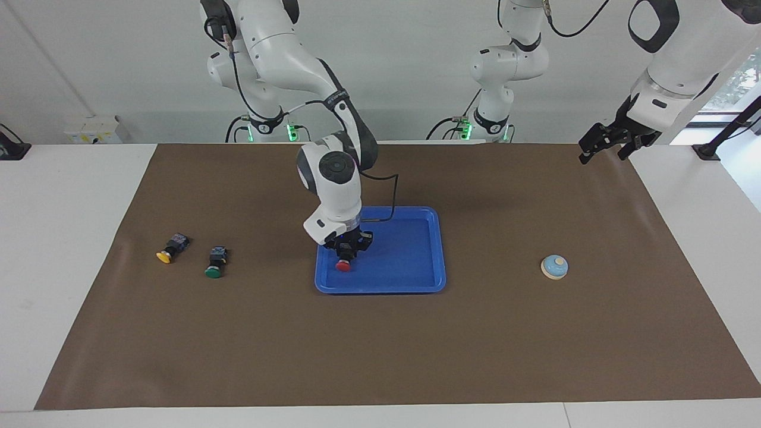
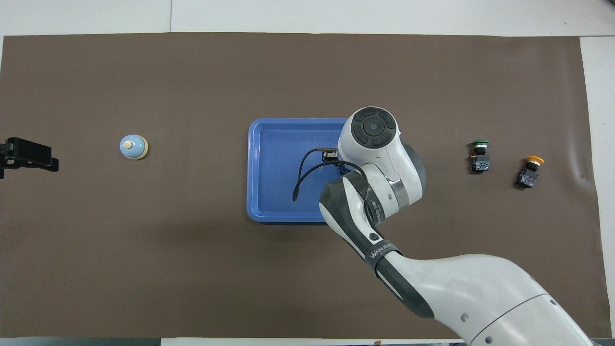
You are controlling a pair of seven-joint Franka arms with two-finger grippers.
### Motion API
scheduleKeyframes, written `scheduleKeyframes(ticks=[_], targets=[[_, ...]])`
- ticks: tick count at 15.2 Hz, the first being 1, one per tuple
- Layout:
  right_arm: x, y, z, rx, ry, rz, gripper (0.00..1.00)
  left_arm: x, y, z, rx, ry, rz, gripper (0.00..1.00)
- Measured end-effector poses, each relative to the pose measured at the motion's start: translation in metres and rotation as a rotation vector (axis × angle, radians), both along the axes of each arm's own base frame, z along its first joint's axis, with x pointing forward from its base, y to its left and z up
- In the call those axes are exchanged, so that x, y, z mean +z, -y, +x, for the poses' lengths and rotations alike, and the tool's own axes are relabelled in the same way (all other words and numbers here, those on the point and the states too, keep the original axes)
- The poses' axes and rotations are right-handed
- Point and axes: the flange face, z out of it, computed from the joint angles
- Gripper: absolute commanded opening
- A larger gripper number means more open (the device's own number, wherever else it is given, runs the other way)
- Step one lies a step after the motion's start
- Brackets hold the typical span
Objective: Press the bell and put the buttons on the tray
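My right gripper (image 1: 345, 254) is low in the blue tray (image 1: 416, 249), opening around the red button (image 1: 343, 266), whose cap points down at the tray floor. In the overhead view the right arm hides both; the tray (image 2: 274, 168) shows beside it. The green button (image 1: 216, 261) (image 2: 479, 156) and the yellow button (image 1: 171, 248) (image 2: 529, 172) lie on the mat toward the right arm's end. The bell (image 1: 554, 267) (image 2: 133, 146) sits toward the left arm's end. My left gripper (image 1: 605, 151) (image 2: 24, 156) waits open, raised over the mat's edge at that end.
A brown mat (image 1: 380, 345) covers the table. A black cable (image 2: 302, 178) from the right wrist hangs over the tray. White tabletop borders the mat at both ends.
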Motion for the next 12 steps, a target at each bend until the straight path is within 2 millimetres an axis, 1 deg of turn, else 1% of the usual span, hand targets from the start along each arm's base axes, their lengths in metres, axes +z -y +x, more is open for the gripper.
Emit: scheduleKeyframes(ticks=[2, 3, 4, 5, 7, 9, 10, 12], targets=[[0.012, 0.004, 0.002, -0.034, -0.011, -0.008, 1.0, 0.0, 0.0, 0.0, 0.0, 0.0, 0.0, 1.0], [0.025, 0.011, 0.006, -0.05, -0.009, -0.01, 1.0, 0.0, 0.0, 0.0, 0.0, 0.0, 0.0, 1.0], [0.041, 0.023, 0.011, -0.07, -0.004, -0.009, 1.0, 0.0, 0.0, 0.0, 0.0, 0.0, 0.0, 1.0], [0.058, 0.04, 0.016, -0.092, -0.001, -0.009, 1.0, 0.0, 0.0, 0.0, 0.0, 0.0, 0.0, 1.0], [0.09, 0.083, 0.022, -0.096, -0.011, -0.012, 1.0, 0.0, 0.0, 0.0, 0.0, 0.0, 0.0, 1.0], [0.114, 0.136, 0.028, -0.071, -0.022, -0.01, 1.0, 0.0, 0.0, 0.0, 0.0, 0.0, 0.0, 1.0], [0.119, 0.164, 0.031, -0.059, -0.026, -0.009, 1.0, 0.0, 0.0, 0.0, 0.0, 0.0, 0.0, 1.0], [0.117, 0.222, 0.037, -0.029, -0.038, -0.005, 1.0, 0.0, 0.0, 0.0, 0.0, 0.0, 0.0, 1.0]])
